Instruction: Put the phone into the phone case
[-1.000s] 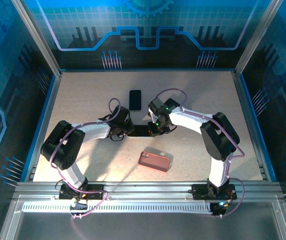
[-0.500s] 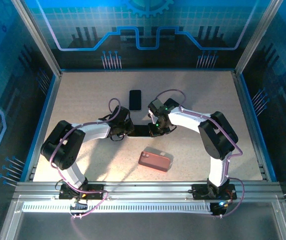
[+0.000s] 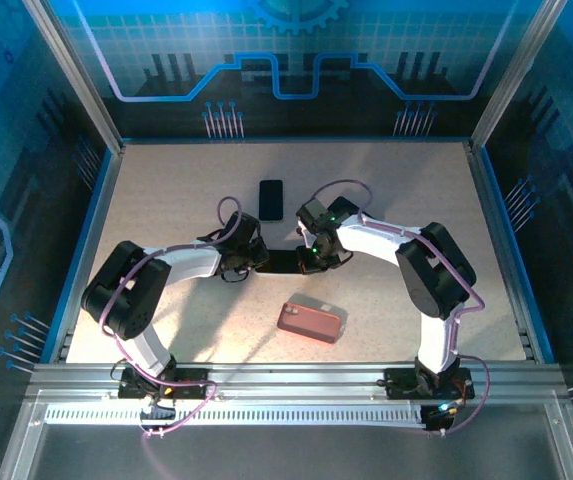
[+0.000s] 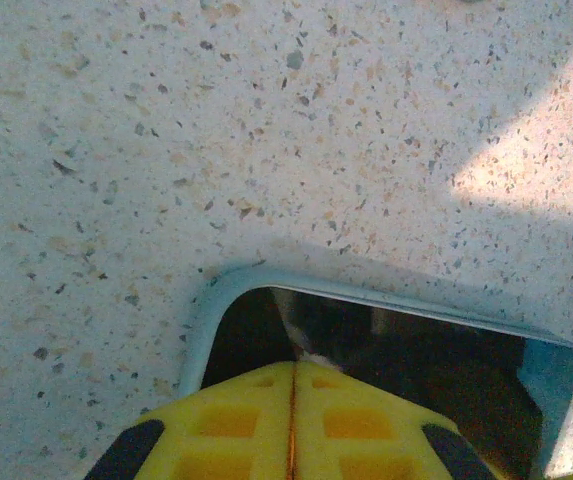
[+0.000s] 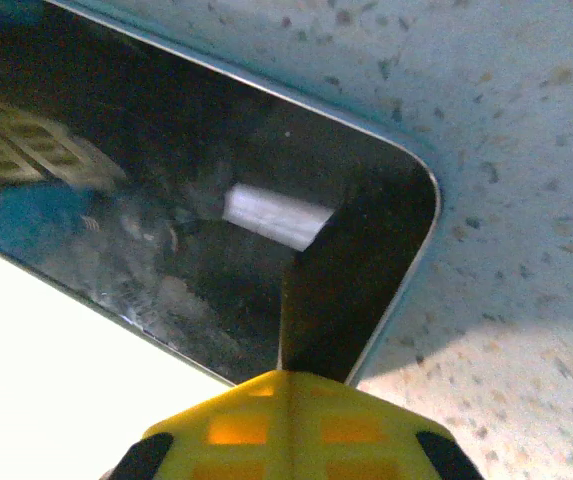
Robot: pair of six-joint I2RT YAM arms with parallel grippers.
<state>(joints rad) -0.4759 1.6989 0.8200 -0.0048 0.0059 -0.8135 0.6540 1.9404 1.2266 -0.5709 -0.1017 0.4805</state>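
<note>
- Nearest the arm bases: pink phone case, flat on the speckled table, clear of both arms.
- Just beyond it, mid-table: phone, dark screen up, pale blue rim, flat between the two grippers.
- Left gripper at the phone's left end: yellow fingers closed together, nothing between them, tip over the screen edge. Contact unclear.
- Right gripper at the right end: fingers likewise together, over a screen corner.
- Farthest: black slab, flat, apart.

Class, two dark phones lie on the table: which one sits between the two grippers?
The nearer phone, lying crosswise between the left gripper and the right gripper. The other phone lies alone farther back, lengthwise, with no gripper at it.
</note>
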